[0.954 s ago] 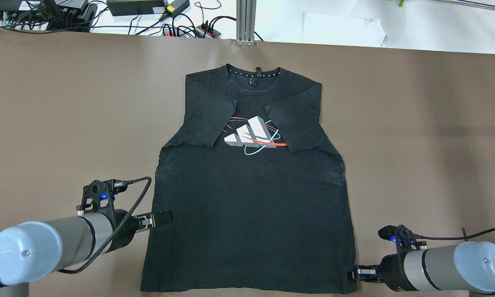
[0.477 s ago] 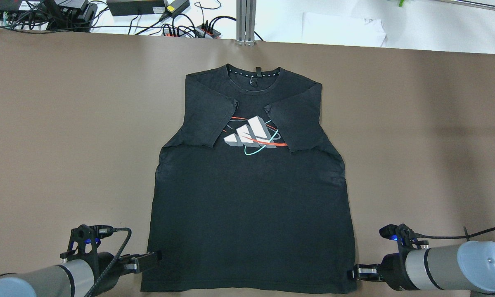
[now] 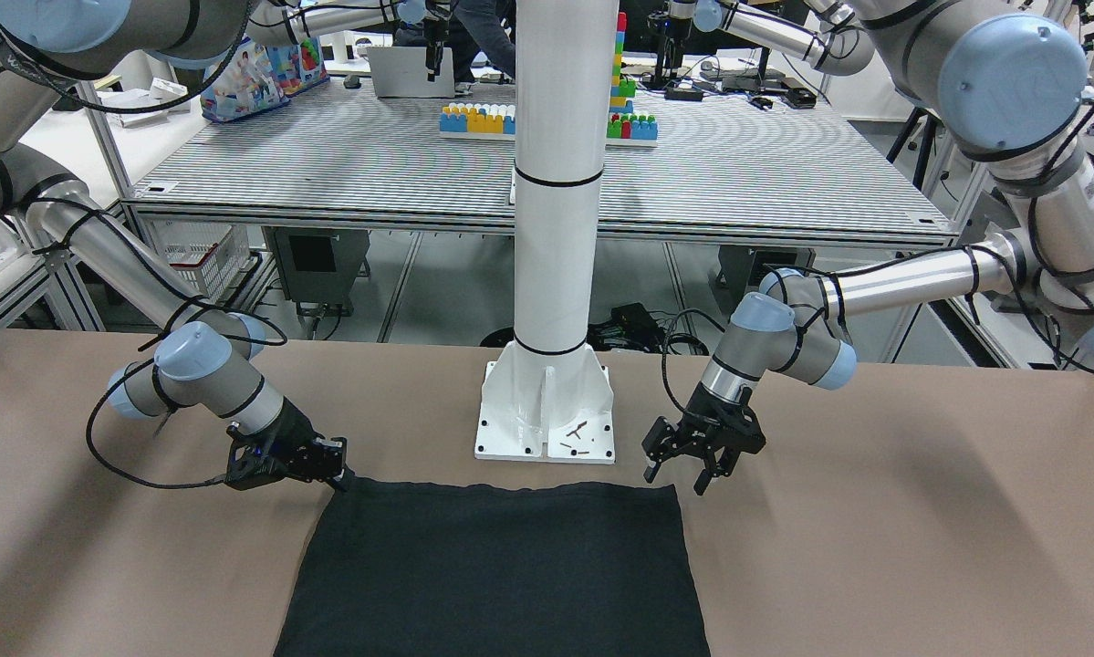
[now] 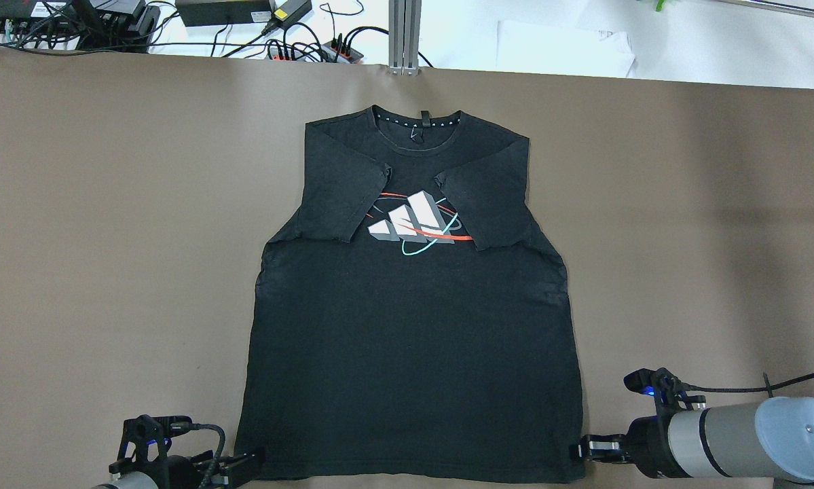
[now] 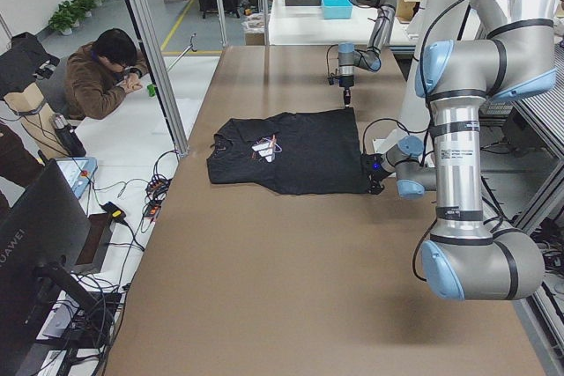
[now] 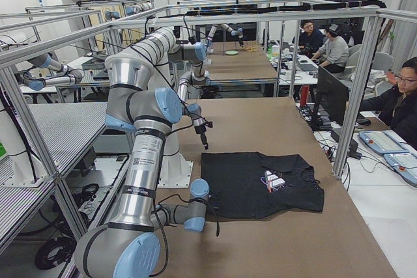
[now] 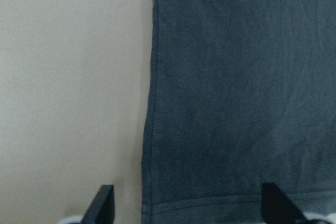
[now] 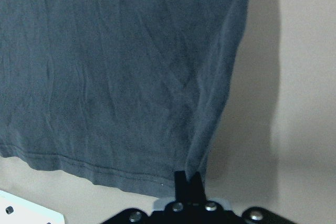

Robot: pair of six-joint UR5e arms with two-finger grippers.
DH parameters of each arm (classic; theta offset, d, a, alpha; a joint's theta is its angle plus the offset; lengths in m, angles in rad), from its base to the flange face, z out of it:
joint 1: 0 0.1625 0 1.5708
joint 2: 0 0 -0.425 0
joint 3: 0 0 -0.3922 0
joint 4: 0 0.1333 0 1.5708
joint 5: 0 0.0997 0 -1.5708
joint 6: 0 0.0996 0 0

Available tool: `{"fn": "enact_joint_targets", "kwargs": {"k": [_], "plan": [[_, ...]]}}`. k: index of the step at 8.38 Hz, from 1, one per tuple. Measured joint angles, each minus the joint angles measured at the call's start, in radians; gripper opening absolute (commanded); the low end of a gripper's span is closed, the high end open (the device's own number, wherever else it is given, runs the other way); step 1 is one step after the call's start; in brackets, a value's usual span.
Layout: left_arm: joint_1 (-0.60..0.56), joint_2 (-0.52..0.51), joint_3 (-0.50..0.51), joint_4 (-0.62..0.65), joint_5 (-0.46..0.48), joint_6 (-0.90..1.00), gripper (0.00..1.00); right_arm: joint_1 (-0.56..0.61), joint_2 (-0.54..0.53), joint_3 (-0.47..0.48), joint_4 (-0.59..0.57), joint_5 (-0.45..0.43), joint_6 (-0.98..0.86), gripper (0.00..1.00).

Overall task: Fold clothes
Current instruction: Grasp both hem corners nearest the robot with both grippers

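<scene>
Our right gripper [image 8: 187, 178] is pinched tight on the hem corner of the black soft-fabric T-shirt [image 4: 407, 339], which lies flat ahead of it. Our left gripper [image 3: 675, 480] stands spread at the other hem corner. It does not touch the shirt, and the overhead frame edge cuts most of it off.

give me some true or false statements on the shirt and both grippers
The right gripper is shut on a hem corner of the black T-shirt. True.
The left gripper is shut on the hem. False: it is open, jaws straddling the other corner.
Both sleeves are folded in over the chest. True.
The collar lies nearest the white pillar. False: the hem does; the collar is on the far side.
</scene>
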Motion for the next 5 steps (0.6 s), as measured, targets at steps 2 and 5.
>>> {"fn": "enact_joint_targets", "kwargs": {"k": [2,5], "plan": [[0.020,-0.025,0.054,-0.001,0.027,-0.003,0.81,0.001,0.002,-0.001,0.001,0.001,0.000,0.00],[0.024,-0.045,0.085,0.001,0.041,-0.004,0.00,0.003,0.005,-0.001,0.001,0.001,0.000,0.00]]}}
